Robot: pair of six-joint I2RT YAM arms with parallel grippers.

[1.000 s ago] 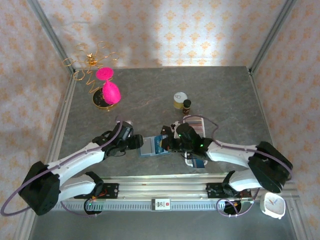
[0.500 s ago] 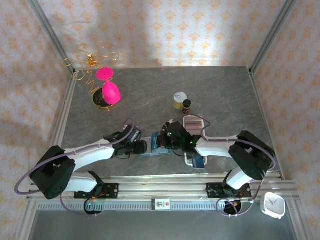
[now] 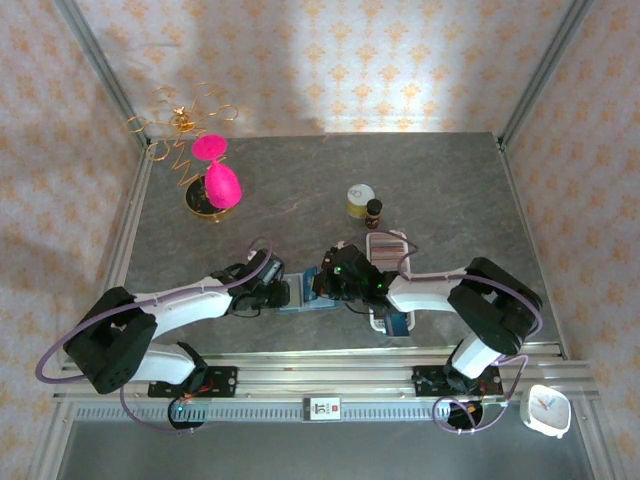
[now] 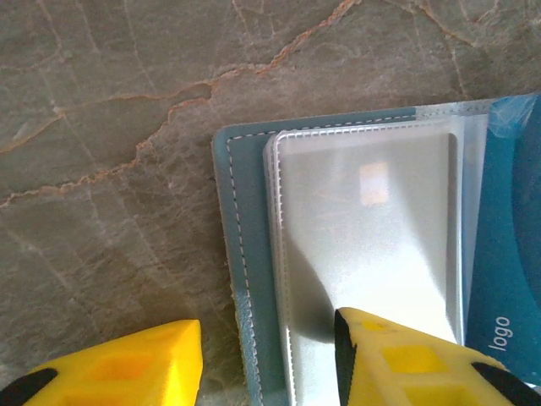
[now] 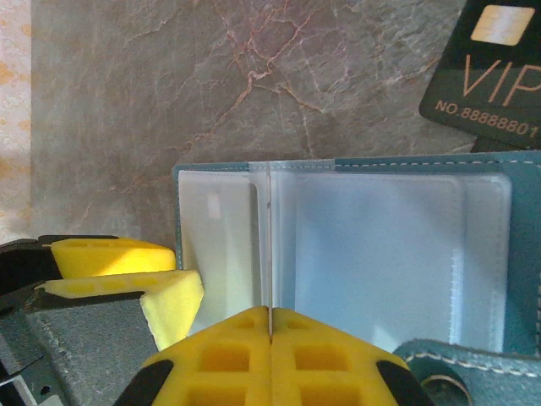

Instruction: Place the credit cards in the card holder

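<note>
Lying open and flat on the grey marbled table [image 3: 300, 190], the teal card holder [image 5: 372, 254] sits near the front edge between the two arms, clear plastic sleeves facing up. Its snap tab [image 5: 461, 368] is at the lower right of the right wrist view. The left gripper [image 4: 266, 364] has its fingers spread. One yellow finger [image 4: 406, 364] rests on the clear sleeve, the other is down on bare table just beside the holder's stitched left edge, so that edge runs between them. The right gripper [image 5: 270, 338] has its fingers pressed together, tips right at the seam where two sleeve leaves meet. Cannot tell if a leaf is nipped between them. A bright blue card [image 4: 507, 254] printed "logo" lies against the right side of the sleeve, and whether it is tucked in is unclear. A dark VIP card [image 5: 490, 68] lies on the table just past the holder's far edge, apart from it. More credit cards [image 3: 388, 248] sit in the white slotted tray [image 3: 370, 240] just right of the holder, under the right arm. At the far left stand a pink goblet [image 3: 216, 180] and a gold wire ornament [image 3: 180, 125]. A small tin [image 3: 360, 200] and a dark bottle [image 3: 373, 212] sit just beyond the tray.
</note>
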